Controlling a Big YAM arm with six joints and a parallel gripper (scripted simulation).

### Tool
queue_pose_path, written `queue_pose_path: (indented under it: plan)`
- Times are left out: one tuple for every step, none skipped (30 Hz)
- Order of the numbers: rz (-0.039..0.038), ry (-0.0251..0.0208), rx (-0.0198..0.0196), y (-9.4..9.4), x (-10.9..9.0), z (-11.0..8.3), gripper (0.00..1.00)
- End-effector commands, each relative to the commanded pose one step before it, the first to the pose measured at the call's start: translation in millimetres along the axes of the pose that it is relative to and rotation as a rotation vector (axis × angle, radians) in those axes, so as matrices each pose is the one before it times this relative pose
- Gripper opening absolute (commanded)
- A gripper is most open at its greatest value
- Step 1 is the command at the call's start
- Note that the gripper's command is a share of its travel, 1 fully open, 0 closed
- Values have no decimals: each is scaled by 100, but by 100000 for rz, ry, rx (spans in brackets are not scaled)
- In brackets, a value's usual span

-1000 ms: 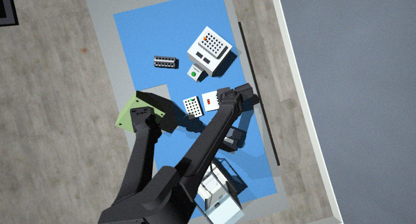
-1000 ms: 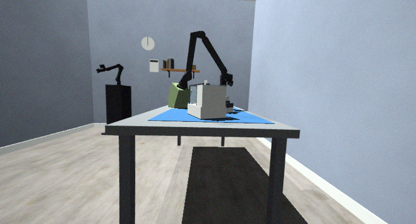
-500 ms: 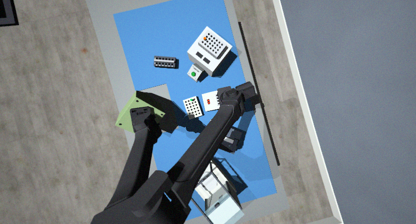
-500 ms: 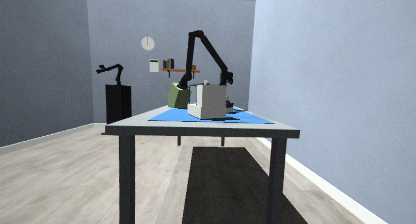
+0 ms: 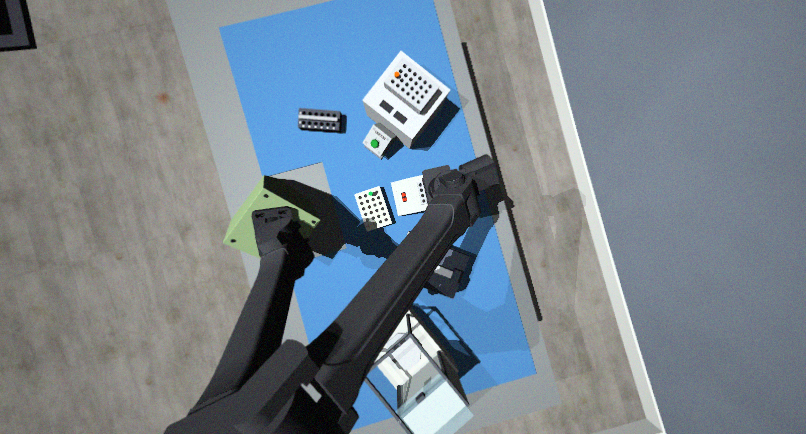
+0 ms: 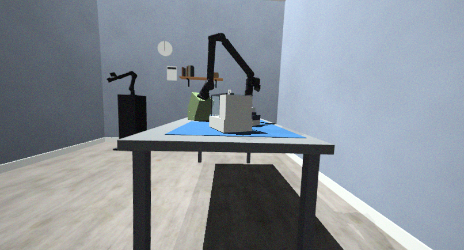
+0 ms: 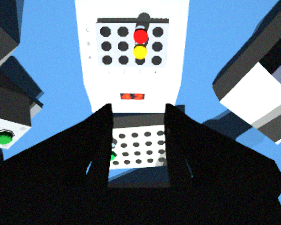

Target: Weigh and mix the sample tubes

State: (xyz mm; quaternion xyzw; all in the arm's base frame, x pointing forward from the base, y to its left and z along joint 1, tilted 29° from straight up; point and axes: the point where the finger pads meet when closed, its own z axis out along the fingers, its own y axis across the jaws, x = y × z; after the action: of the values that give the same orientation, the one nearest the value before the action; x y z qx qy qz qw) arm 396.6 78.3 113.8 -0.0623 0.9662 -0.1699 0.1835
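My gripper (image 7: 138,112) is partly open with nothing between its fingertips, above the gap between the dry block (image 5: 414,207) (image 7: 105,89) and the rack (image 5: 388,223) (image 7: 130,128). The yellow-capped tube (image 7: 140,52) stands in the block's column 3, seemingly row B, in front of a red-capped tube (image 7: 140,36). The green-capped tube (image 5: 371,193) (image 7: 112,157) stands at the rack's edge. The mixer (image 5: 377,101) holds an orange-capped tube (image 5: 397,74); its green START key (image 5: 374,142) (image 7: 3,137) shows. The balance (image 6: 238,113) seems to have its top pane (image 5: 437,413) slid back.
The magnet block (image 5: 319,117) lies beyond the rack, on the mixer's side. A white and dark station, apparently the spectrophotometer (image 7: 245,101), stands right of the dry block in the wrist view. The green arm base (image 5: 245,228) stands near the rack. The arm crosses above the bench.
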Motion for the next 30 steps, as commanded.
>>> queue_pose_path:
  plan:
    - [2336, -4674, -1171, 196, -2001, -2591, 30]
    - [9, -11, -6, 1, -12, -175, 30]
    - [9, -9, -16, 2, -11, -175, 30]
    - [9, -10, -7, 1, -11, -175, 30]
    - [9, -10, -9, 1, -11, -175, 30]
    - [9, -9, -12, 2, -11, -175, 30]
    - [9, -8, -14, 2, -11, -175, 30]
    - [9, -8, -15, 2, -11, -175, 30]
    - [9, -8, -15, 2, -11, -175, 30]
    - [9, -7, -16, 2, -10, -175, 30]
    - [9, -7, -16, 2, -10, -175, 30]
    - [9, -7, -16, 2, -10, -175, 30]
    - [0, 0, 0, 0, 0, 0, 30]
    - [0, 0, 0, 0, 0, 0, 30]
    - [-1247, 2541, 572, 359, 473, 771, 30]
    - [597, -1196, -327, -142, -287, -612, 30]
    - [596, -1197, -295, -188, -166, -630, 30]
    - [87, -178, -6, -31, -33, -235, 30]
    - [9, -9, -7, 1, -10, -174, 30]
    - [9, -7, -13, 2, -10, -174, 30]
    - [9, -8, -8, 1, -10, -174, 30]
    - [8, -8, -9, 1, -10, -174, 30]
    - [8, -7, -12, 2, -10, -174, 30]
    - [8, -6, -14, 2, -9, -174, 30]
    - [8, -6, -15, 2, -9, -174, 30]
    - [8, -5, -16, 2, -9, -174, 30]
    - [8, -5, -16, 2, -9, -174, 30]
    - [8, -5, -16, 2, -9, -174, 30]
    - [-112, 232, 50, 41, 18, -82, 30]
    - [0, 0, 0, 0, 0, 0, 30]
